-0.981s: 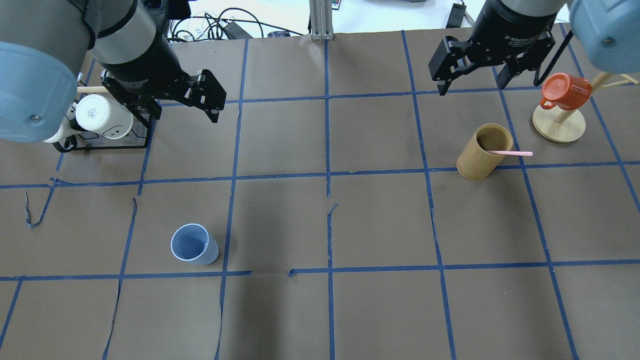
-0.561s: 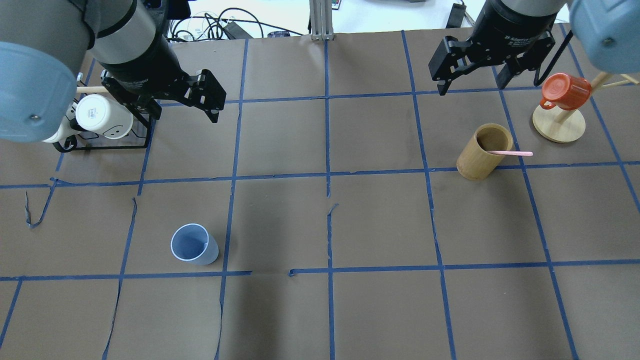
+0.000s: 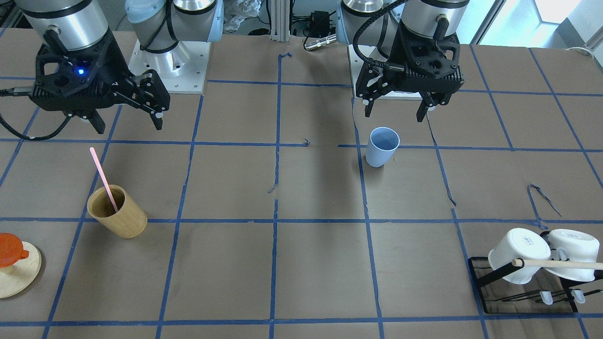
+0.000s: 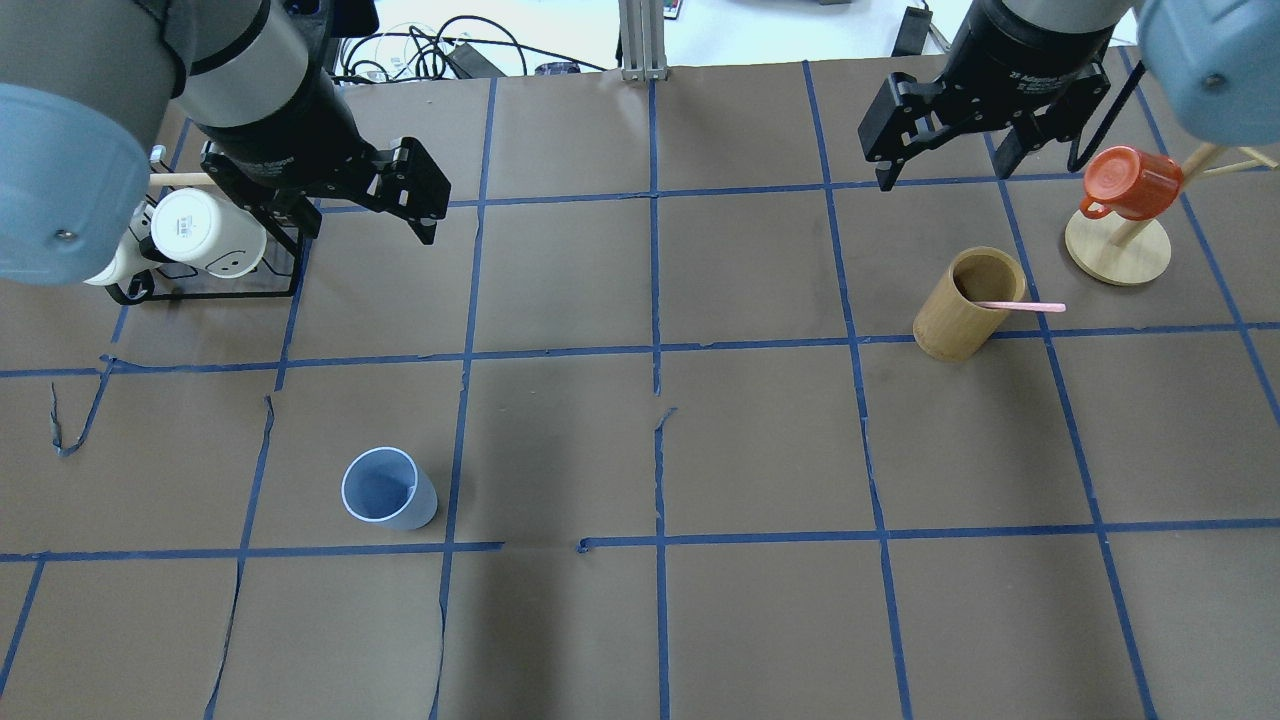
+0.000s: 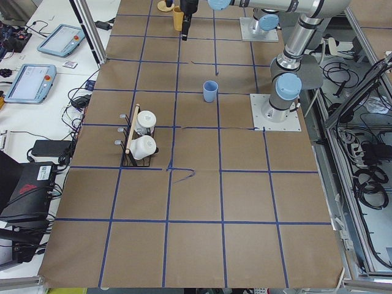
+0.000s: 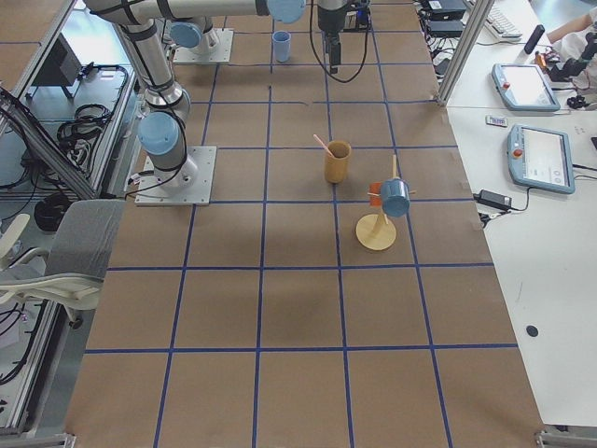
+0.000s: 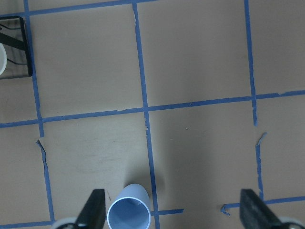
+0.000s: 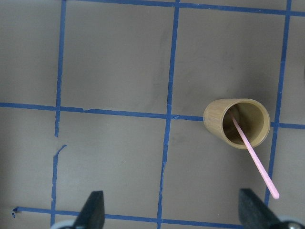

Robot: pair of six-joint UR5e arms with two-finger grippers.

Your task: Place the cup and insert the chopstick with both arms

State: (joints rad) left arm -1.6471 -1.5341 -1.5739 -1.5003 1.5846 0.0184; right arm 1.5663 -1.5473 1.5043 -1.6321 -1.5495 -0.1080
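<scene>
Hardly anything has shifted since a second ago: we see the left gripper (image 3: 393, 113) stayed where it was, the right gripper (image 3: 129, 126) has barely stirred, and everything on the bench lies where it lay. Both grippers hang above the brown surface with their jaws spread wide and nothing between them. The blue cup (image 3: 381, 147) stands upright with its mouth up on the left half, about midway between the robot's long edge and the operators' long edge, just on the robot's side of the left gripper and apart from it. In the left wrist view it shows low in the picture, close beside one finger (image 7: 94, 210). On the right half the wooden holder (image 3: 118, 212) stands upright nearer the operators' edge, with the pink chopstick (image 3: 103, 179) leaning inside it, its upper end sticking out past the rim toward the robot's edge. We cannot tell whether its lower tip reaches the bottom. Farther toward the right end, a red mug (image 4: 1130, 183) hangs on a wooden stand (image 4: 1115, 255). Toward the left end, by the operators' edge, two white mugs (image 3: 518, 254) hang on a black rack (image 3: 494, 273) with a wooden rod.
</scene>
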